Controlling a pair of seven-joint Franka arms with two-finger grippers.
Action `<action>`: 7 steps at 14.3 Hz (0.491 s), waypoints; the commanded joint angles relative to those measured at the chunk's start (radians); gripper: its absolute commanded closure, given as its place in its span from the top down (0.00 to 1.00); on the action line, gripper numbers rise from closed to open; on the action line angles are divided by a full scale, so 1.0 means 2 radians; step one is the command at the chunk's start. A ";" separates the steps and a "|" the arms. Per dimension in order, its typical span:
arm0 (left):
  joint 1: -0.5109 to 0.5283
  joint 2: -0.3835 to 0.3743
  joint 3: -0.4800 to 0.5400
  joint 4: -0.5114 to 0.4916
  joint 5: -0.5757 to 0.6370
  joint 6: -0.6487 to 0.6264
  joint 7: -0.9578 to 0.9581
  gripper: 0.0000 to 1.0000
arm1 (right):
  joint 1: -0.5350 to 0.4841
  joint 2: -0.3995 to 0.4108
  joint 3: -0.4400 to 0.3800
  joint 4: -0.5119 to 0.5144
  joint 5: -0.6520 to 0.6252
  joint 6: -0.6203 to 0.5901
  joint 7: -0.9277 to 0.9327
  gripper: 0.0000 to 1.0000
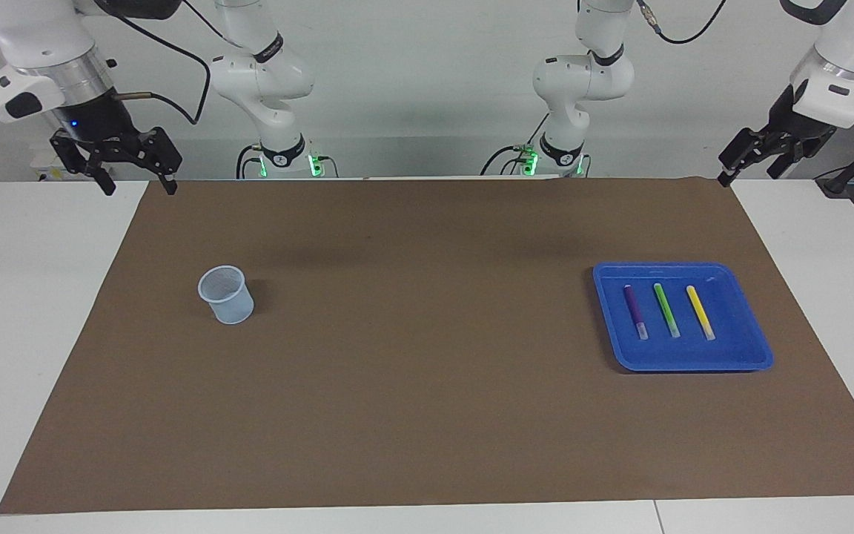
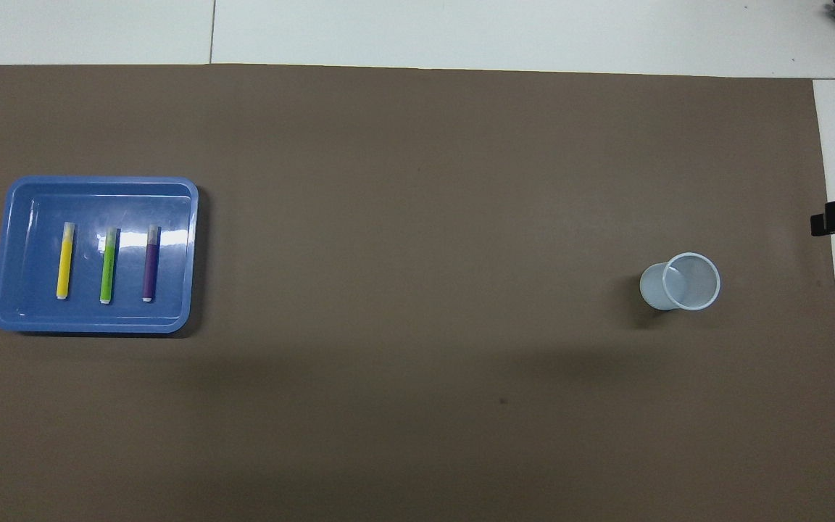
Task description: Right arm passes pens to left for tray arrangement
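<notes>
We judge the job done: pens (image 1: 666,310) lie parallel in tray (image 1: 755,354); right tool (image 1: 135,174) at ten o'clock and left tool (image 1: 755,157) at two o'clock hang apart, empty.

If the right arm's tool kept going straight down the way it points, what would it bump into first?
Probably nothing but the table. The right tool hangs open, pointing down over the brown mat at the right arm's end. The cup sits well off that line, though depth is hard to judge.
</notes>
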 commanded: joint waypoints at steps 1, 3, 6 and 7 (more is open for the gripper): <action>-0.010 -0.015 0.000 -0.018 0.013 0.008 0.002 1.00 | 0.000 -0.003 0.002 0.000 -0.001 -0.004 0.009 1.00; -0.011 -0.015 0.000 -0.018 0.014 0.006 0.002 1.00 | 0.000 -0.004 0.002 0.000 0.000 -0.003 0.009 1.00; -0.020 -0.015 0.000 -0.019 0.015 0.003 0.001 1.00 | -0.006 -0.004 0.003 0.000 0.000 -0.006 0.008 1.00; -0.020 -0.015 0.000 -0.019 0.015 0.003 0.001 1.00 | -0.011 -0.003 0.006 0.001 0.000 -0.008 0.008 1.00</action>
